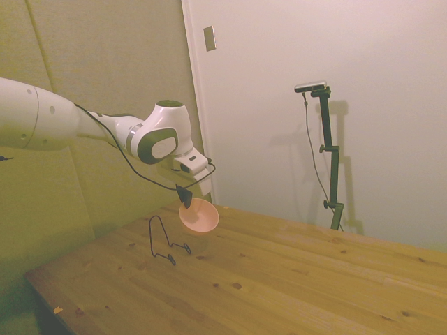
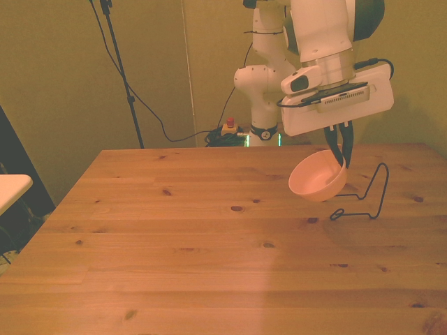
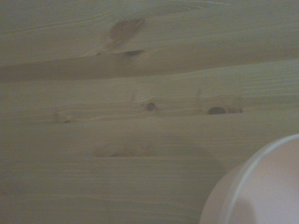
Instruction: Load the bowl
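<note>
The pale pink bowl (image 1: 199, 215) hangs tilted in the air a little above the wooden table (image 1: 279, 279), held by its rim. My gripper (image 1: 186, 195) is shut on that rim from above. In the front view the bowl (image 2: 318, 178) hangs on the front view's right, with the gripper (image 2: 341, 159) clamping its far edge. A thin black wire rack (image 2: 367, 195) stands on the table just beyond the bowl toward the front view's right; in the side view the rack (image 1: 166, 241) is in front of and below the bowl. The wrist view shows part of the bowl's rim (image 3: 261, 191) over wood planks.
The table (image 2: 174, 244) stretches wide toward the front view's left. A white surface (image 2: 10, 187) sits off the table's left edge there. Behind the far edge are cables and a red button (image 2: 228, 127) by the robot base.
</note>
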`<action>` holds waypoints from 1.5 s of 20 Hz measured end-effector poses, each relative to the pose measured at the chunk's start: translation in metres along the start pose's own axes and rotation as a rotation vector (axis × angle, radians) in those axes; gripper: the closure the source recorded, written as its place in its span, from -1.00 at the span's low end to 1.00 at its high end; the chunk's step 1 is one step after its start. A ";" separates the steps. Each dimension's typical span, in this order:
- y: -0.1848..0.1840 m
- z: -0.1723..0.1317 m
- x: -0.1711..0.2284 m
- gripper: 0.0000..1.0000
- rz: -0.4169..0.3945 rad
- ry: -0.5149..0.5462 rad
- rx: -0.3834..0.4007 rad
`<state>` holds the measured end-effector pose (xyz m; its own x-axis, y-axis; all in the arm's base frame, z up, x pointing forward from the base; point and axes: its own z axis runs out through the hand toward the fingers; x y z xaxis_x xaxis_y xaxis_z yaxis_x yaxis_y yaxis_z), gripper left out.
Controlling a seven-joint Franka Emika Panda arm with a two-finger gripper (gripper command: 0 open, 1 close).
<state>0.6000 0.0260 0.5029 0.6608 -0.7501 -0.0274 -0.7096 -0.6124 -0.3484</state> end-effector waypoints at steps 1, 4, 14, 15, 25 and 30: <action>0.000 0.002 -0.002 1.00 -0.008 -0.012 0.010; 0.001 0.010 -0.012 1.00 -0.032 -0.054 0.081; 0.020 0.034 -0.031 1.00 -0.063 -0.247 0.308; 0.022 0.037 -0.033 1.00 -0.071 -0.267 0.323; 0.057 0.063 -0.044 1.00 -0.109 -0.390 0.447; 0.062 0.068 -0.046 1.00 -0.120 -0.396 0.497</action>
<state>0.5424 0.0400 0.4191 0.8363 -0.4765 -0.2712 -0.4896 -0.4266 -0.7605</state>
